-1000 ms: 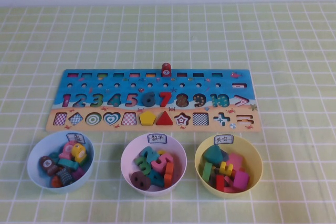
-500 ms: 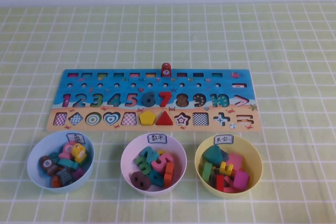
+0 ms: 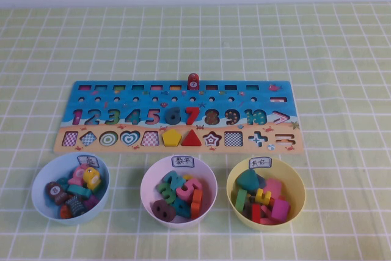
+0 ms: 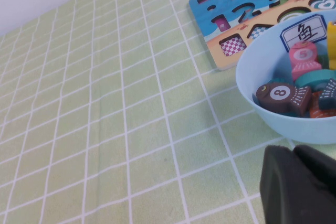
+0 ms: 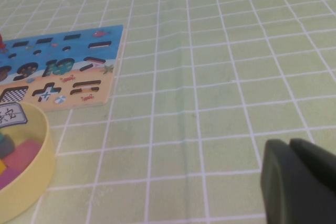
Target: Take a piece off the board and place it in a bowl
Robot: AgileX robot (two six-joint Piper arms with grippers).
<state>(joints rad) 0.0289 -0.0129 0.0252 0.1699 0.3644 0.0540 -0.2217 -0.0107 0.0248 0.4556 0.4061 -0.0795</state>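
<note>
**The brown 8 piece sits in the blue bowl**

The left gripper (image 4: 302, 182) shows only in the left wrist view, as a dark shape low over the green checked cloth (image 4: 131, 129), just beside the light blue bowl (image 4: 273, 124). I cannot tell if its fingers are apart or together. It holds nothing that I can see.

The right gripper (image 5: 299, 179) shows only in the right wrist view. It is closed tight and has nothing in it. It hangs over bare cloth, well apart from the yellow bowl (image 5: 31, 182) and the end of the board (image 5: 102, 85).

The high view shows no arms at all. It does show all 3 bowls in a row in front of the board (image 3: 177, 117): blue on the left, pink-white bowl (image 3: 178, 191) in the middle, yellow on the right.

The piece (image 4: 283, 98) lies in the blue bowl with other toy pieces. The left wrist view shows its pale spot with an 8 clearly. In the high view it is just a small brown blob.

A red piece (image 3: 193, 82) marked 7 stands at the far edge of the board. The board has numbers 1 to 10. Each bowl has a white label (image 4: 303, 32) with Chinese writing; the blue bowl's label reads 鱼. A pink piece in that bowl shows a 5.
</note>
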